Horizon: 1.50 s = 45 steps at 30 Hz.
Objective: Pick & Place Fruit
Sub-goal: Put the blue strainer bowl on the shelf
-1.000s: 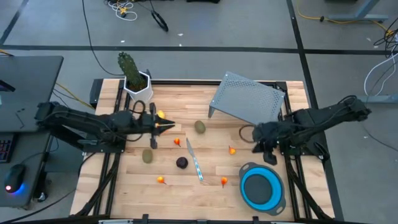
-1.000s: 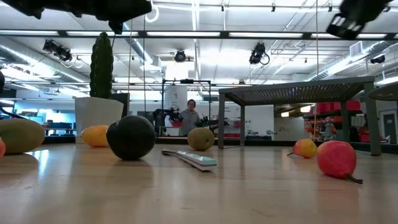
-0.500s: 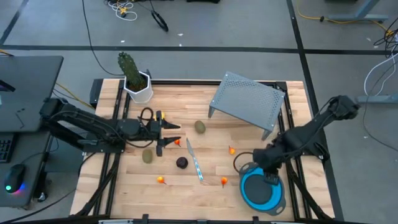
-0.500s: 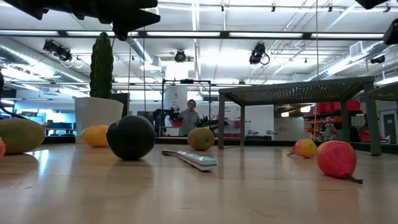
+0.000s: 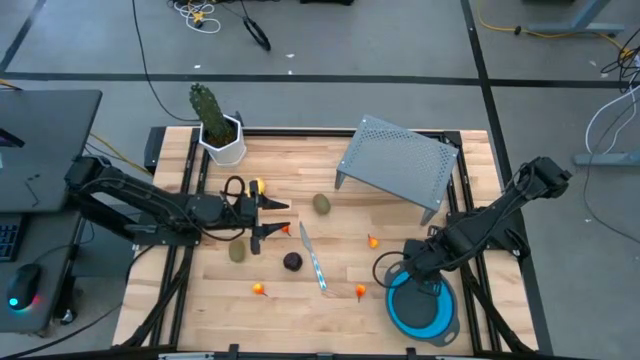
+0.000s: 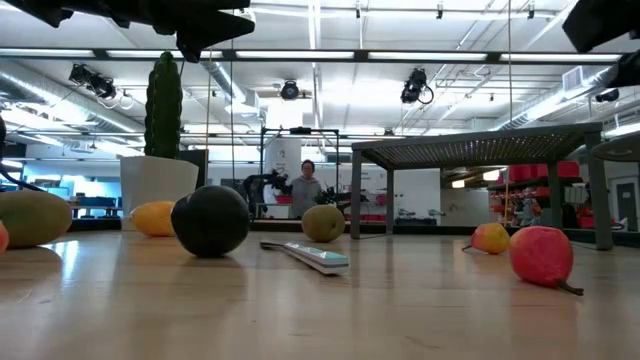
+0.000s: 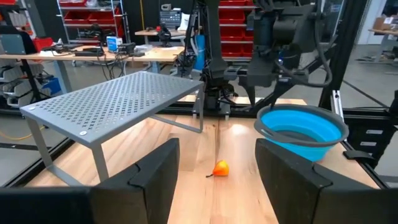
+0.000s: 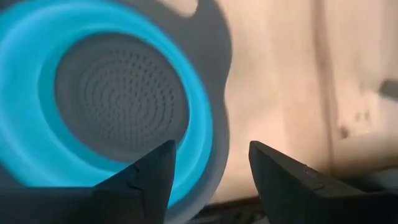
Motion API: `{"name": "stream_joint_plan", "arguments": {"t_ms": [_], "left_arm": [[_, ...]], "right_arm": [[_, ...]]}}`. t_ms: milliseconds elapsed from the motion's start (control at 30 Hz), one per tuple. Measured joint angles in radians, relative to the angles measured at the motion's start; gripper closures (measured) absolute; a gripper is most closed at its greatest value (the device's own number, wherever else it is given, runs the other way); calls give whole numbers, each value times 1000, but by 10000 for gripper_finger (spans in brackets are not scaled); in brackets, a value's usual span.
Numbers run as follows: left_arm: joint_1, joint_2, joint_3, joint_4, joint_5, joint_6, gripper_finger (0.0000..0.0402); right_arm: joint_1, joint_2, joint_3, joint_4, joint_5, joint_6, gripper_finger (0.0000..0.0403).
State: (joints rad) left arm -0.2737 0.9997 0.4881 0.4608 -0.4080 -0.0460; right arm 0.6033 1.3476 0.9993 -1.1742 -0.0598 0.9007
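The left gripper (image 5: 277, 218) hangs over the table (image 5: 340, 290) with its fingers spread and empty — near the yellow fruit (image 5: 259, 186) and one orange piece (image 5: 285, 228). The right gripper (image 5: 412, 283) (fingers apart, holding nothing) hangs over the blue bowl (image 5: 421, 305). The purple ball (image 5: 292, 262) lies beside the knife (image 5: 313, 260).

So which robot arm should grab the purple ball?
Probably the left. The left gripper hovers with jaws open just beside the purple ball, while the right gripper is over the blue bowl, farther away, with nothing between its jaws.
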Motion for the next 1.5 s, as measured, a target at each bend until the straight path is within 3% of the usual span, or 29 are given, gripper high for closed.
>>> {"name": "stream_joint_plan", "arguments": {"t_ms": [300, 800, 967, 1267, 1500], "left_arm": [[0, 0, 0, -48, -22, 0, 180], [0, 0, 0, -62, -26, -3, 180], [0, 0, 0, -63, -26, -3, 180], [0, 0, 0, -67, -24, -3, 180], [0, 0, 0, -83, -22, -3, 180]], "right_arm": [[0, 0, -31, 73, 85, -26, 190], [2, 0, -159, 208, 68, 6, 195], [2, 0, -167, 208, 26, 12, 235], [2, 0, -167, 213, -16, 59, 353], [0, -6, -147, 209, -49, 55, 364]]}}
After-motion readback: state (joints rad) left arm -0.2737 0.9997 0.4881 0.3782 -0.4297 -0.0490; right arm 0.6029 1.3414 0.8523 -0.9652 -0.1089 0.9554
